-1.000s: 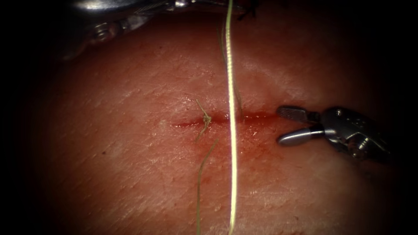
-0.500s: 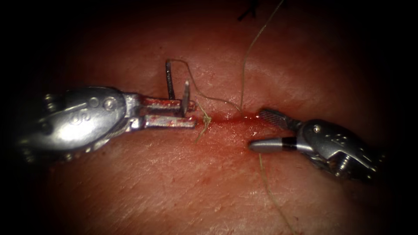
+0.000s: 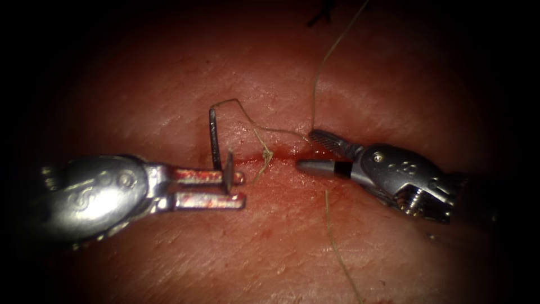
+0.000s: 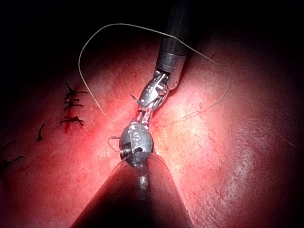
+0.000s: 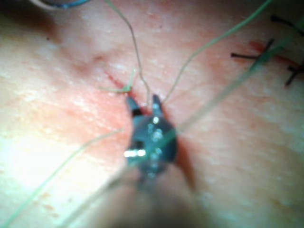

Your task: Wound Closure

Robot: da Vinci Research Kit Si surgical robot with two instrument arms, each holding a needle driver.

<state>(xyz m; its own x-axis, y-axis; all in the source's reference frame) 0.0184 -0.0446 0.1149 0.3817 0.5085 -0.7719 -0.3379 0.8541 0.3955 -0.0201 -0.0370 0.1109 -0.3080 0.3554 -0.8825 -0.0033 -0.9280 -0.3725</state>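
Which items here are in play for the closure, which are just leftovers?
In play:
- left end effector, holding the needle clear of the tissue
- right end effector, open at the cut
- thread

Leftovers:
- finished knot
- dark stitches

My left tool (image 3: 236,188) lies level from the left, jaws clamped on the needle (image 3: 215,147). My right tool (image 3: 310,151) reaches in from the right, jaws parted, gripping nothing.

I count two tools (image 3: 236,188) (image 3: 306,152), one needle (image 3: 215,141), one thread (image 3: 315,84), one tied knot (image 3: 265,153), one cut (image 3: 281,153).
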